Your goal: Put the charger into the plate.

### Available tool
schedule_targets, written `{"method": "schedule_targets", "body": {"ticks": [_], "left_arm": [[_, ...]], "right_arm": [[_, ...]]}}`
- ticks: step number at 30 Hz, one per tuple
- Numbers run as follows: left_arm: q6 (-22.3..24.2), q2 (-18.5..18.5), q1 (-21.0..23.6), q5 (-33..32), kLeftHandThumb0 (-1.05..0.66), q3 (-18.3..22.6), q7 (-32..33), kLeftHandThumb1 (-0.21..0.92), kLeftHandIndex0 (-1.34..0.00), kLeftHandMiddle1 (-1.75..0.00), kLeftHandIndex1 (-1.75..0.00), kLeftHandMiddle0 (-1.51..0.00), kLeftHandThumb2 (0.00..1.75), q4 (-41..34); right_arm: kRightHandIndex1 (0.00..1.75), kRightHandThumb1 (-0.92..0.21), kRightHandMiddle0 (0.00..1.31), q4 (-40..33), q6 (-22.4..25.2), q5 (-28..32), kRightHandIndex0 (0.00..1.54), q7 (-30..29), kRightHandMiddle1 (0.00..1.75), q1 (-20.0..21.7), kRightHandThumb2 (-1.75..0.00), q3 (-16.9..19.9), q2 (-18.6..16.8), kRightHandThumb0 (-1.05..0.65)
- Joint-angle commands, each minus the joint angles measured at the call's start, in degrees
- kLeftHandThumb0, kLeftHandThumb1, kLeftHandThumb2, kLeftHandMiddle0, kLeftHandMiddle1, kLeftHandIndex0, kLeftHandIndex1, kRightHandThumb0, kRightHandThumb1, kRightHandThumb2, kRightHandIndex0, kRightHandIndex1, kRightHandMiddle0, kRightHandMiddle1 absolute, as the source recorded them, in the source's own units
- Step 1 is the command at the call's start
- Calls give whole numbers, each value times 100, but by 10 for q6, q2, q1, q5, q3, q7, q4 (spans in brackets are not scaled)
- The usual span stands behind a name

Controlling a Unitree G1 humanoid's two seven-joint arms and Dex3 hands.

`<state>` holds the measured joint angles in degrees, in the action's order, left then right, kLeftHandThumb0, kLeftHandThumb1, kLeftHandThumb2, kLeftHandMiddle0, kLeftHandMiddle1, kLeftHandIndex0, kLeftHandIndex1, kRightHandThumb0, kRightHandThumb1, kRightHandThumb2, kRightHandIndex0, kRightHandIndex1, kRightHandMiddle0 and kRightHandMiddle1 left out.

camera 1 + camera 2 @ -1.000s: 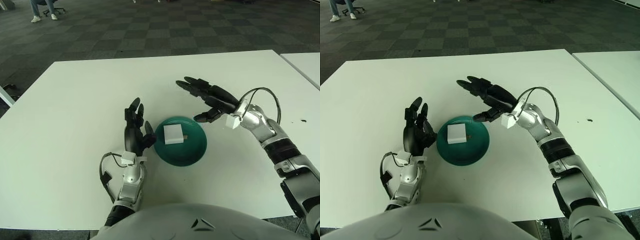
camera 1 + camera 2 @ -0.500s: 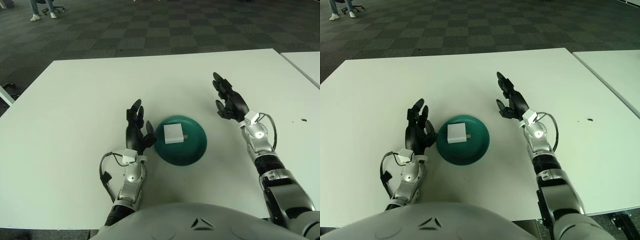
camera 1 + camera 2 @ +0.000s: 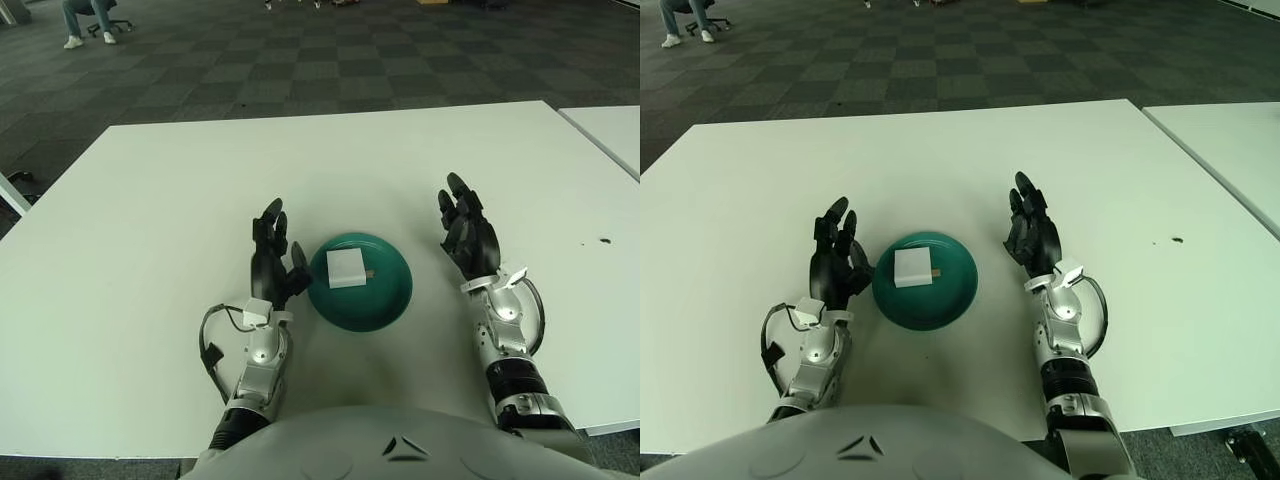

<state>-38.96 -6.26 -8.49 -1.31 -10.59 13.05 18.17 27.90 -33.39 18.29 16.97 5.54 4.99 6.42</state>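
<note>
Both hands, left hand [image 3: 270, 255] and right hand [image 3: 468, 235], are held with fingers open, flanking the plate [image 3: 385, 298] in which the charger [image 3: 346, 268] is seen.

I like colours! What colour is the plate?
Teal green plate, best in the left eye view.

A white tabletop [image 3: 150, 210] fills most of the view. A second white table [image 3: 612, 128] stands just beside its right edge, a narrow gap between them, and a small dark speck [image 3: 603, 241] is on the first table. Beyond lies a dark checkered carpet [image 3: 300, 60]. At the far left a seated person's legs [image 3: 78, 20] show beside an office chair's base [image 3: 108, 18].
</note>
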Motion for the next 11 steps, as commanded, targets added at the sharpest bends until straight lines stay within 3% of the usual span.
{"method": "schedule_targets", "body": {"ticks": [1, 11], "left_arm": [[-14, -25, -16, -26, -94, 23, -16, 92, 0, 0, -59, -26, 100, 73], [-16, -16, -2, -26, -95, 48, -42, 92, 0, 0, -53, -20, 100, 107]], "right_arm": [[0, -92, 0, 36, -10, 5, 0, 14, 38, -20, -101, 17, -8, -99], [0, -92, 0, 109, -46, -18, 0, 29, 37, -14, -97, 26, -40, -97]]}}
